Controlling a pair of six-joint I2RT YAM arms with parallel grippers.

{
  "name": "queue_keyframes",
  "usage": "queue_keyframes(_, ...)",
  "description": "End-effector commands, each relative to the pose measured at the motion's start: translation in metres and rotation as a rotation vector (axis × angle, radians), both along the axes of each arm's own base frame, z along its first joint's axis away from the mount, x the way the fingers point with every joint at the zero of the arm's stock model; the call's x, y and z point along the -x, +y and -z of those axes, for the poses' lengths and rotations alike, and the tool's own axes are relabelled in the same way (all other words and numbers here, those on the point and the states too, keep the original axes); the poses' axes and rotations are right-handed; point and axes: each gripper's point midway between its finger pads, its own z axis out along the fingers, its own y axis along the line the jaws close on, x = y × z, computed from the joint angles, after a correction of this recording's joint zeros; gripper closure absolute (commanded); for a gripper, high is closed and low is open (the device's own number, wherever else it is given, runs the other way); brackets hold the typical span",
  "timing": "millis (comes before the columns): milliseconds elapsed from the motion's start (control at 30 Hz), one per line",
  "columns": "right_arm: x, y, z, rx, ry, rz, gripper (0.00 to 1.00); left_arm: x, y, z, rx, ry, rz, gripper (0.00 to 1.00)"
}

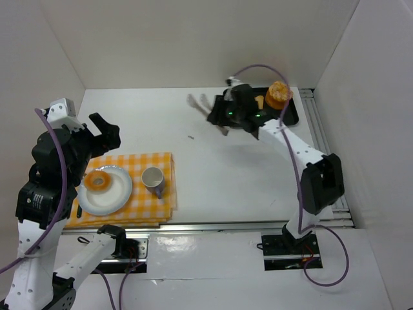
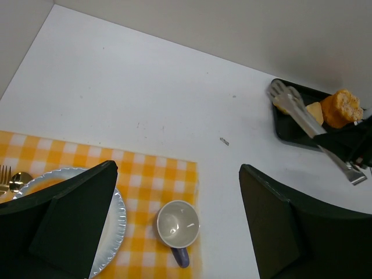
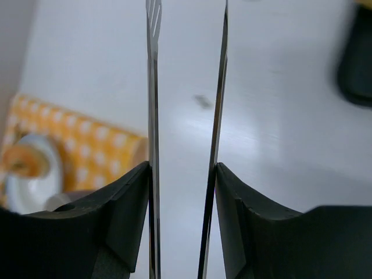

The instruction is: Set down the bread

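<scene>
A round orange bread (image 1: pixel 99 181) lies on a white paper plate (image 1: pixel 119 197) on the yellow checked cloth (image 1: pixel 164 161) at the left. It also shows blurred in the right wrist view (image 3: pixel 20 161). Another bread (image 1: pixel 279 93) and a small yellow piece (image 1: pixel 259 102) sit on the black tray (image 1: pixel 292 117) at the back right; both show in the left wrist view (image 2: pixel 346 104). My right gripper (image 1: pixel 221 116) is shut on metal tongs (image 1: pixel 199 102), whose arms (image 3: pixel 153 87) are apart and empty, just left of the tray. My left gripper (image 1: pixel 103 132) is open and empty above the cloth.
A white cup with a blue handle (image 1: pixel 153 177) stands on the cloth right of the plate, also in the left wrist view (image 2: pixel 177 225). A fork and spoon (image 2: pixel 9 177) lie left of the plate. White walls enclose the table on three sides.
</scene>
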Motion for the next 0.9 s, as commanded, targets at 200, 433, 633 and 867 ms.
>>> queue_keyframes(200, -0.035, -0.195, 0.033, 0.075, 0.065, 0.484, 0.41, -0.001, -0.003, -0.013, -0.004, -0.049, 0.019, 0.01)
queue_keyframes(433, -0.042, -0.22, 0.065, 0.102, 0.13, 0.529, 0.38, -0.002, -0.003, -0.01, -0.006, -0.04, 0.019, 0.01)
queue_keyframes(633, -0.058, -0.22, 0.089, 0.107, 0.172, 0.521, 0.37, -0.004, -0.003, -0.008, -0.008, -0.031, 0.019, 0.01)
queue_keyframes(867, -0.075, -0.226, 0.089, 0.119, 0.149, 0.568, 0.65, -0.004, -0.002, -0.008, -0.01, -0.032, 0.008, 0.01)
